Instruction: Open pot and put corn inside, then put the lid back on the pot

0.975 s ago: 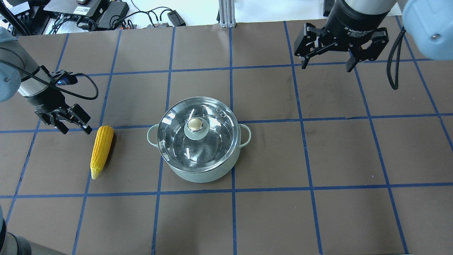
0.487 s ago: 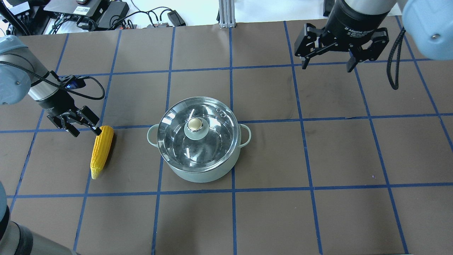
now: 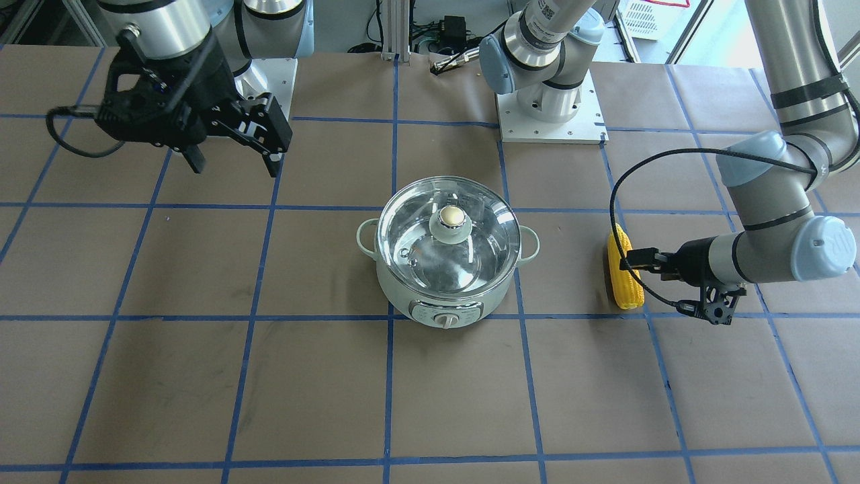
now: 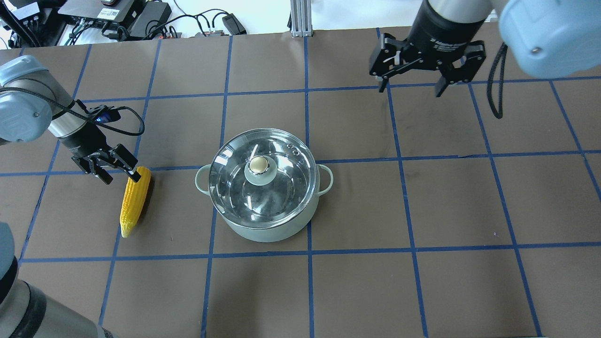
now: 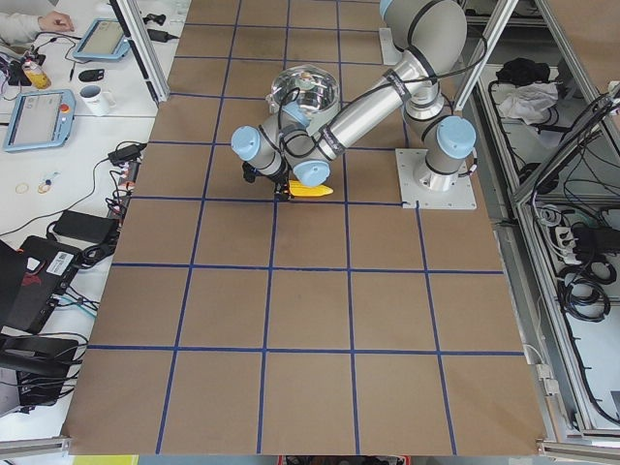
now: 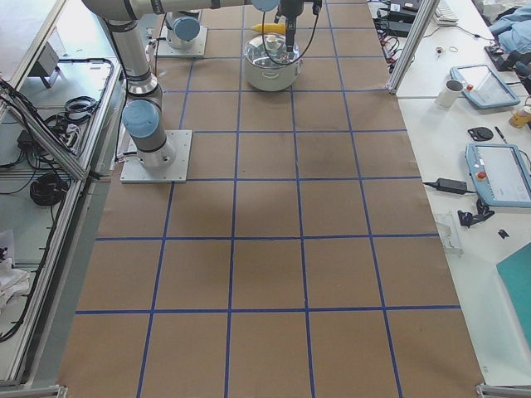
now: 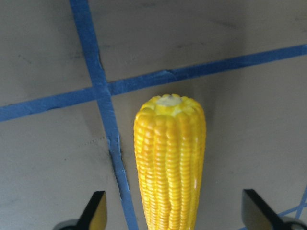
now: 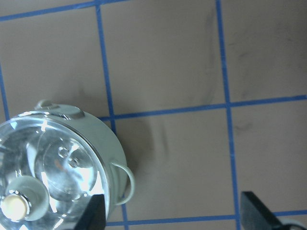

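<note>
The mint-green pot (image 4: 265, 230) stands mid-table with the glass lid (image 4: 281, 188) on it, beige knob (image 4: 258, 164) on top. It also shows in the front view (image 3: 447, 296) and the right wrist view (image 8: 112, 158). The yellow corn (image 4: 134, 202) lies flat to the pot's left. My left gripper (image 4: 115, 176) is open, low at the corn's blunt far end; in the left wrist view the corn (image 7: 170, 163) lies between the spread fingertips (image 7: 93, 211). My right gripper (image 4: 408, 87) is open and empty, high above the far right of the table.
The brown paper table cover (image 4: 422, 202) carries a blue tape grid. Cables and electronics (image 4: 117, 19) lie beyond the far edge. The arm bases (image 3: 551, 101) stand on the robot's side. The left arm's black cable (image 3: 618, 202) loops over the corn.
My left gripper has moved right and down to the corn's blunt end. My right gripper has shifted left, toward the table's middle. Pot, lid and corn have not moved.
</note>
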`<state>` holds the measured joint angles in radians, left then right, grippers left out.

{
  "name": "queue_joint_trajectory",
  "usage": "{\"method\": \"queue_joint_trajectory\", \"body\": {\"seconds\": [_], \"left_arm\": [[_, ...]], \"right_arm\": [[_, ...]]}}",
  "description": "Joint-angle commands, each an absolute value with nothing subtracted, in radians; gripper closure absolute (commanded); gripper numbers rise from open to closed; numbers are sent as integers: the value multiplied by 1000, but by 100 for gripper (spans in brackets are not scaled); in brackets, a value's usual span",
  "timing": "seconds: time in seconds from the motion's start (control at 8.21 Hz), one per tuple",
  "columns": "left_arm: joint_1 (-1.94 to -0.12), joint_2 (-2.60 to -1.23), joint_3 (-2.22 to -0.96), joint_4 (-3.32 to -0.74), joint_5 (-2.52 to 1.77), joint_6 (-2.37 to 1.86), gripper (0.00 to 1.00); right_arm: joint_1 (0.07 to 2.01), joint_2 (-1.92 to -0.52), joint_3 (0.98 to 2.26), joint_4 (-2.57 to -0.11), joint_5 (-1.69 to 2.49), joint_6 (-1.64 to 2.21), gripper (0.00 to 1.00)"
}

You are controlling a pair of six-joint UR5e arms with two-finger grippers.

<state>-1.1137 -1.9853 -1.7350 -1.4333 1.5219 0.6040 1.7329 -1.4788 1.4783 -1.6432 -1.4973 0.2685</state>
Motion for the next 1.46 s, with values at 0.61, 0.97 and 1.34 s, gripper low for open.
{"method": "queue_joint_trajectory", "body": {"seconds": [0.61,0.97,1.34], "left_arm": [[-1114,-2054,-1738,-1396,1485,600,0],[-1114,-2057,-1758,-1390,1494,598,83],[-1120,-2019,-1750,-1413,1496,488,100]], "right_arm": [[2108,-1175,1469,-2002,-1566,672,0],[2120,-1173,1480,-1964,-1557,649,2],[2121,-1177,1480,-1881,-1552,649,15]]}}
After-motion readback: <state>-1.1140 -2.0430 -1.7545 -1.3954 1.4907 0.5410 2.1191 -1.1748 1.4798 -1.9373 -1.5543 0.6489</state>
